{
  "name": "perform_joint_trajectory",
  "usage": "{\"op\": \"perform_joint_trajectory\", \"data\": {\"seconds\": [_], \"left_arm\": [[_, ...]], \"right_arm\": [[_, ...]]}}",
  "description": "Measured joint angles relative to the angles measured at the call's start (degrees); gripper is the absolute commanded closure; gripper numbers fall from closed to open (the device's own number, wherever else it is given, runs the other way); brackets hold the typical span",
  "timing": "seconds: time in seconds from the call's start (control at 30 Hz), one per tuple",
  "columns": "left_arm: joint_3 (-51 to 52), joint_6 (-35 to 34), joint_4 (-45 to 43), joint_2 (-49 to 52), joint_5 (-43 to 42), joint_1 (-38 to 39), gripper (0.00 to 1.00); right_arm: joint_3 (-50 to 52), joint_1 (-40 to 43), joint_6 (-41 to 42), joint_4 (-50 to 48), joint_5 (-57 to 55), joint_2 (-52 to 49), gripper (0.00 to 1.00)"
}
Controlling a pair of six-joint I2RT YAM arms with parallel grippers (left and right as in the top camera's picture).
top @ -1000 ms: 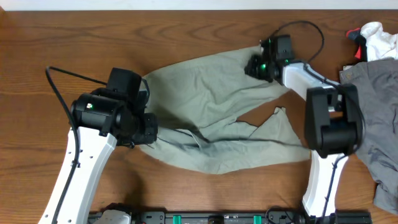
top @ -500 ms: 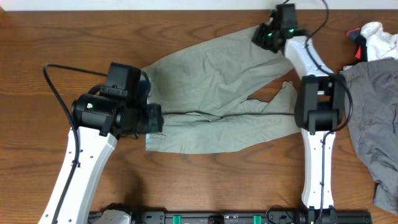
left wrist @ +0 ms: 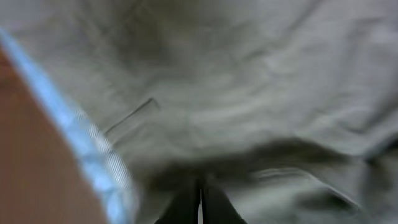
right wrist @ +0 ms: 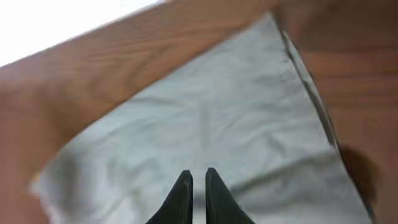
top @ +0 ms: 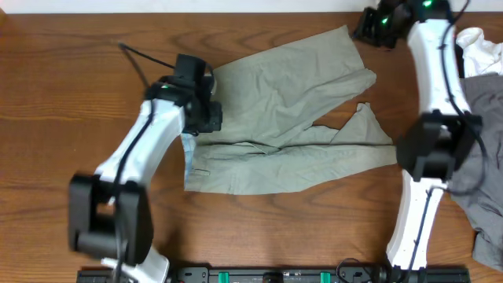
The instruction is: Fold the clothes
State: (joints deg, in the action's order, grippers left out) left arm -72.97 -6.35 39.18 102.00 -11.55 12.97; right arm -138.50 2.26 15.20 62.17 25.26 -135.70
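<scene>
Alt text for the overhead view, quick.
Pale green shorts lie spread on a wooden table, legs pointing right. The left gripper is at the waistband; the right gripper is beside the upper leg's far corner. A grey garment lies at right.

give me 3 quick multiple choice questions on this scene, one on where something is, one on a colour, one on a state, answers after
1. Where on the table does the grey garment lie?
A) left edge
B) right edge
C) on top of the shorts

2. What colour are the shorts?
A) pale khaki-green
B) navy
C) red

3. How do the shorts lie?
A) rolled in a ball
B) spread out, legs apart
C) hanging off the table

Answers:
1 B: it sits at the overhead view's right side.
2 A: they look pale green against the brown wood.
3 B: bare table shows between the two legs.
</scene>
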Motion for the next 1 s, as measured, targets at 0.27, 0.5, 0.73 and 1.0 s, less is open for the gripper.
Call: {"op": "perform_joint_trajectory", "data": {"seconds": [0.27, 0.5, 0.73, 1.0], "left_arm": [[0.0, 2.8, -6.5, 10.3, 0.2, 0.0, 0.94], [-1.1, 4.7, -12.7, 14.0, 0.2, -0.2, 0.94], [-8.5, 2.3, -21.2, 20.9, -0.5, -4.2, 0.94], [-22.9, 0.6, -15.7, 28.8, -2.4, -12.8, 0.93]], "right_arm": [[-2.3, -0.7, -2.4, 9.9, -0.7, 15.4, 0.92], [-2.3, -0.8, -2.9, 14.9, -1.6, 16.3, 0.92], [-2.3, -3.0, -3.4, 19.4, -4.1, 16.3, 0.9], [-2.3, -8.4, -4.1, 24.9, -10.5, 16.2, 0.72]]}}
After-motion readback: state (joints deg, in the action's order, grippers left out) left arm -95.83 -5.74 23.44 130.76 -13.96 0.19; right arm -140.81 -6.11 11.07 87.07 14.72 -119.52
